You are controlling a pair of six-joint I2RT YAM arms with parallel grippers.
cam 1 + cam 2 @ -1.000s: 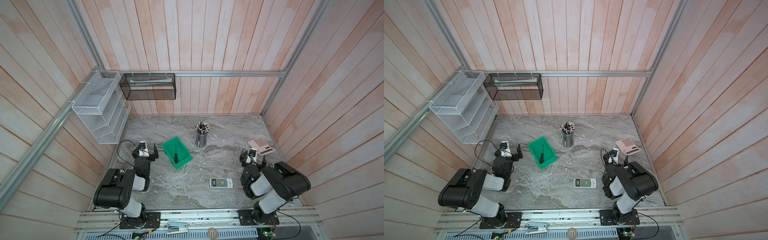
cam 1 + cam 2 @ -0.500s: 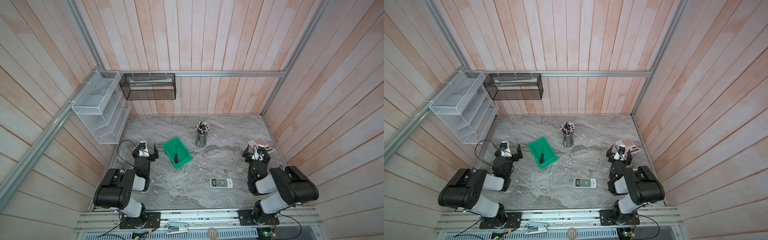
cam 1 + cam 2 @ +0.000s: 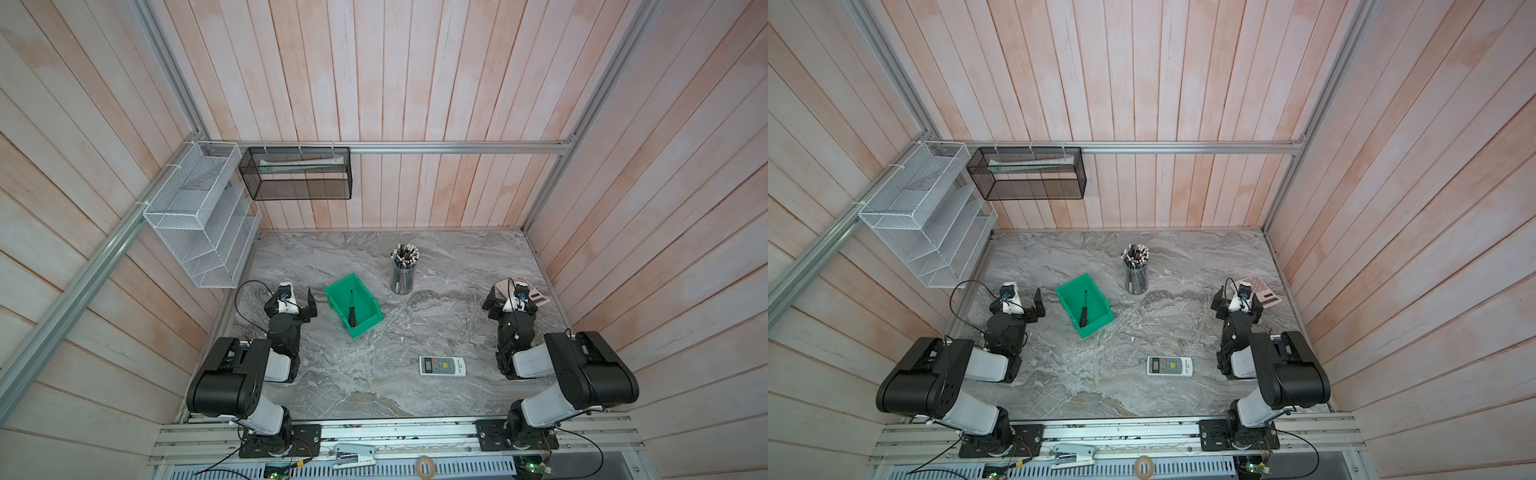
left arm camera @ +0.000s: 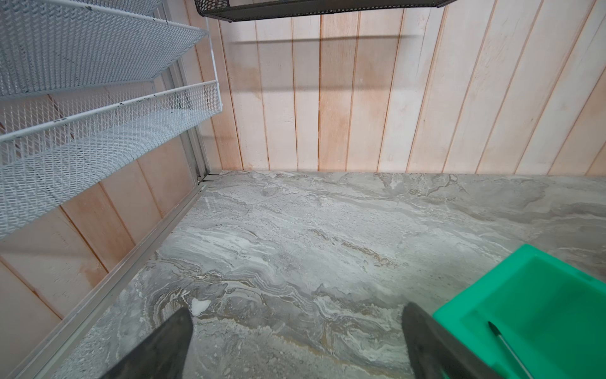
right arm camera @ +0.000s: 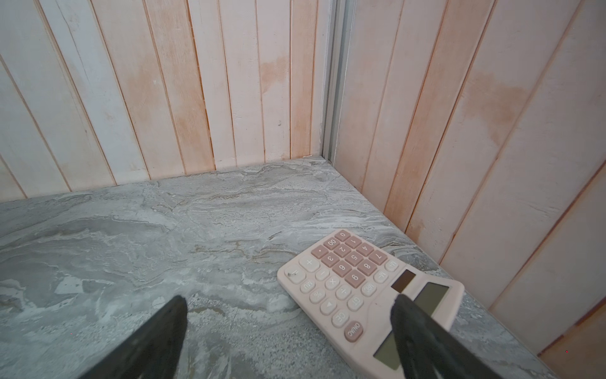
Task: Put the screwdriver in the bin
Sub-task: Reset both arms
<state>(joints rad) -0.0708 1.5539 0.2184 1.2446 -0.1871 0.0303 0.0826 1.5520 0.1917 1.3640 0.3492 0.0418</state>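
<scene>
Screwdriver [image 3: 352, 311] first: it lies flat inside the green bin [image 3: 367, 328], and both top views show it plainly, with the dark handle at the end nearer the robot and the thin shaft pointing toward the back wall. The bin sits on the grey marble table [image 3: 374, 395], left of centre and turned at an angle.

The left gripper [image 4: 296, 310] hangs low just beside the bin, its two dark fingers [image 4: 164, 341] spread wide over bare marble. From its wrist camera one finger crosses the bin's near corner, though I can't tell whether the two actually touch. The tip of the shaft shows there too, resting on the green floor.

The right gripper [image 5: 288, 300] is well apart from all that, over at the far right side of the table. Its fingers [image 5: 157, 334] are just as wide, and one of them hangs over a pink calculator [image 5: 341, 279] that lies against the side wall.

Between the arms a white remote [image 3: 441, 365] lies flat. Farther back stands a cup of pencils [image 3: 402, 274]. A white wire rack [image 3: 199, 232] and a black mesh basket [image 3: 297, 174] hang on the wooden walls — both well above the table.
</scene>
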